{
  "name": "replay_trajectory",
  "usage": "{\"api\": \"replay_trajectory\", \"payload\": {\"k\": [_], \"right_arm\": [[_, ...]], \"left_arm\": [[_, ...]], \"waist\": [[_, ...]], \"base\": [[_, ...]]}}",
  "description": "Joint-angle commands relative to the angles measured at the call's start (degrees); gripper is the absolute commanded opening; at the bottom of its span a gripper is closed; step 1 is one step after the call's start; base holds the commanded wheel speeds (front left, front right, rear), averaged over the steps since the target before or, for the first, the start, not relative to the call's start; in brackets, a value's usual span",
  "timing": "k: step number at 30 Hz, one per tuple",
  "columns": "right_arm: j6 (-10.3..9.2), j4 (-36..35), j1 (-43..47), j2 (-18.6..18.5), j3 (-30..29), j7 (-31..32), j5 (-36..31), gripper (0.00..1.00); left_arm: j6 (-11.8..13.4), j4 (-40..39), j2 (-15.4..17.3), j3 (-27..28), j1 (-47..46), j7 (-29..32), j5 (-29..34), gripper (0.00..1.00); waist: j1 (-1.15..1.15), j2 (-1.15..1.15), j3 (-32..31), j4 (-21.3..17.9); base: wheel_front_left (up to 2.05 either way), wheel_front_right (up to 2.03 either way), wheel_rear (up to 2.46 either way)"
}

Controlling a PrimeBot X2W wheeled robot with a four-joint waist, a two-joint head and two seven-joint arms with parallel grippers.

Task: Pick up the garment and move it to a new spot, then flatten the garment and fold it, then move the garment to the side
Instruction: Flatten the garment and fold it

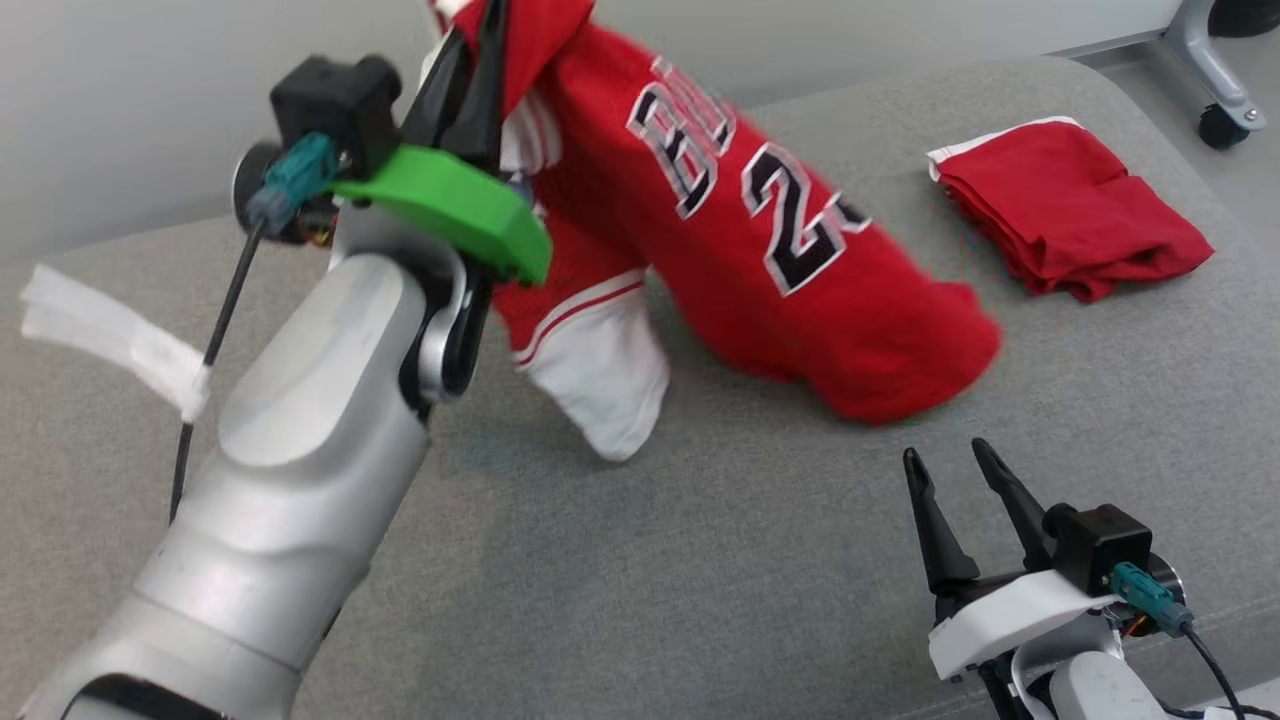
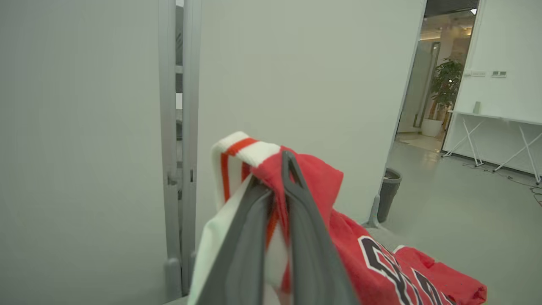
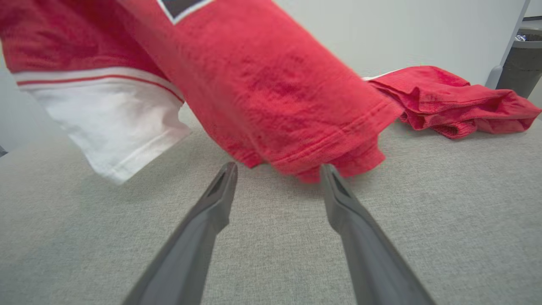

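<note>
1. Right now the left gripper (image 2: 273, 178) is pinched tight on the red jersey-knit garment with white trim and black numerals (image 1: 760, 250). Its two dark fingers clamp a bunched edge of red cloth and striped band, high above the grey woven cushion surface (image 1: 700, 580).
2. From that pinch the garment hangs down and slants toward the robot's right. Its white sleeve (image 1: 600, 390) dangles close to the cushion, and its red bottom hem (image 1: 900, 385) swings in the air above the fabric.
3. The right gripper (image 1: 950, 460) holds nothing: its jaws stand wide apart, low over the cushion, tips aimed at the hem just beyond them.
4. So the garment's long axis runs diagonally from the raised left pinch down to the hem — and the right arm is plainly nearer the free end.
5. By my reading the carry to a new spot is in hand; flattening would want the right claw to take the hem straight ahead of it.
6. A folded red cloth (image 1: 1070, 220) lies farther right on the cushion, apart from the hem — best steered clear of.
</note>
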Motion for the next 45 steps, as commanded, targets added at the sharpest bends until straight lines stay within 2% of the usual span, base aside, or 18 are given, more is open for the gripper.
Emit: {"api": "replay_trajectory", "payload": {"k": [1, 12, 22, 27, 28, 29, 30, 31, 37, 45], "right_arm": [[-0.11, -0.2, -0.6, -0.2, -0.5, -0.3, -0.1, 1.0], [-0.11, -0.5, -1.5, -0.2, -1.6, -0.3, -1.1, 1.0], [-0.11, -0.5, -2.0, -0.2, -1.6, -0.3, -1.9, 1.0], [-0.11, -0.2, -1.8, -0.2, -1.7, -0.3, -2.3, 1.0], [-0.11, -0.1, -1.7, -0.2, -1.7, -0.3, -2.3, 1.0], [-0.11, 0.0, -1.5, -0.2, -1.6, -0.3, -2.4, 1.0], [-0.11, 0.1, -1.4, -0.2, -1.5, -0.3, -2.4, 1.0], [-0.11, 0.2, -1.2, -0.2, -1.4, -0.3, -2.3, 1.0], [-0.11, 0.6, 0.0, -0.2, -1.0, -0.3, -2.4, 1.0], [-0.11, 1.1, 1.9, -0.3, -1.7, -0.3, -2.8, 1.0]], "left_arm": [[-0.3, 1.1, 1.0, 0.7, 3.3, 0.0, -0.7, 0.0], [-1.1, 6.6, 6.4, 10.2, 21.3, 0.0, 0.2, 0.0], [-1.7, 5.7, 5.8, 21.4, 27.9, 0.0, 3.3, 0.0], [-3.5, 5.5, 4.4, 23.9, 30.2, 0.0, 6.1, 0.0], [-3.9, 5.4, 4.0, 24.1, 30.5, 0.0, 6.6, 0.21], [-4.5, 5.2, 3.5, 24.4, 31.0, 0.0, 7.0, 0.46], [-5.0, 4.9, 3.1, 24.8, 31.4, 0.0, 7.3, 0.9], [-5.6, 4.5, 2.7, 25.4, 32.1, 0.0, 7.6, 1.0], [-7.9, 0.5, 0.5, 28.3, 36.7, 0.0, 11.7, 1.0], [-9.7, -7.2, -2.7, 31.6, 45.4, 0.0, 17.1, 1.0]], "waist": [[0.0, 0.0, 1.3, 1.4], [0.0, 0.0, 3.5, 3.6], [0.0, 0.0, 4.2, 4.5], [0.0, 0.0, 3.6, 5.1], [0.0, 0.0, 3.4, 5.2], [0.0, 0.0, 3.1, 5.4], [0.0, 0.0, 2.9, 5.5], [0.0, 0.0, 2.6, 5.5], [0.0, 0.0, 0.2, 5.8], [0.0, 0.0, -3.5, 6.6]], "base": [[0.0, 0.0, 0.0], [0.0, 0.0, 0.0], [0.0, 0.0, 0.0], [0.0, 0.0, 0.0], [0.0, 0.0, 0.0], [0.0, 0.0, 0.0], [0.0, 0.0, 0.0], [0.0, 0.0, 0.0], [0.0, 0.0, 0.0], [0.0, 0.0, 0.0]]}}
